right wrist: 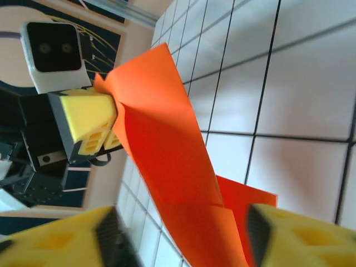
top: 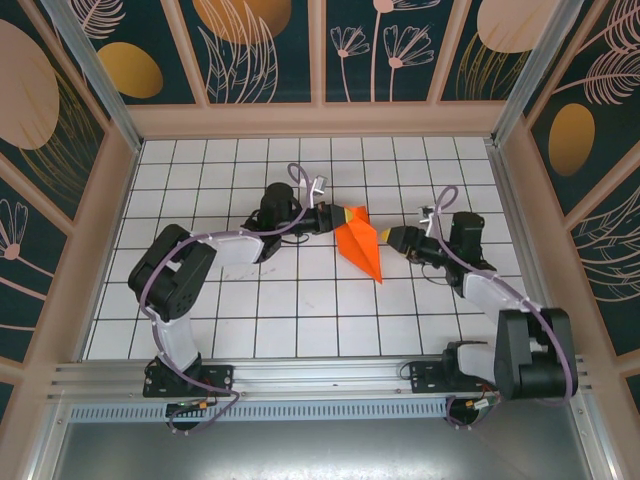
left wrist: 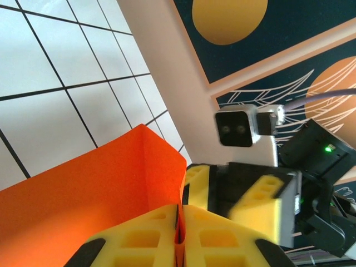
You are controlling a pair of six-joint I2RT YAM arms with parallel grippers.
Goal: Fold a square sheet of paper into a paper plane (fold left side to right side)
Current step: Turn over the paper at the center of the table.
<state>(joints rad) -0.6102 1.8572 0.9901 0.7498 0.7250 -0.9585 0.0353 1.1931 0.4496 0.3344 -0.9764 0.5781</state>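
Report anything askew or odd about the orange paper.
The orange paper isn't lying flat: the left end effector pinches its upper end, and its flaps splay apart, lifted off the table. The right end effector stands open nearby.

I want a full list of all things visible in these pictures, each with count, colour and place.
folded orange sheet of paper: one, bright orange, pointed, middle of the table.
white tiled table: one, white with black grid lines, under everything.
patterned wall panels: several, dark teal with tan plant shapes, around the table.
metal rail: one, silver, near edge, under the arm bases.
left gripper: one, yellow fingers on a black and white arm, shut on the paper's far end.
right gripper: one, yellow fingers on a black and white arm, open, at the paper's right side.
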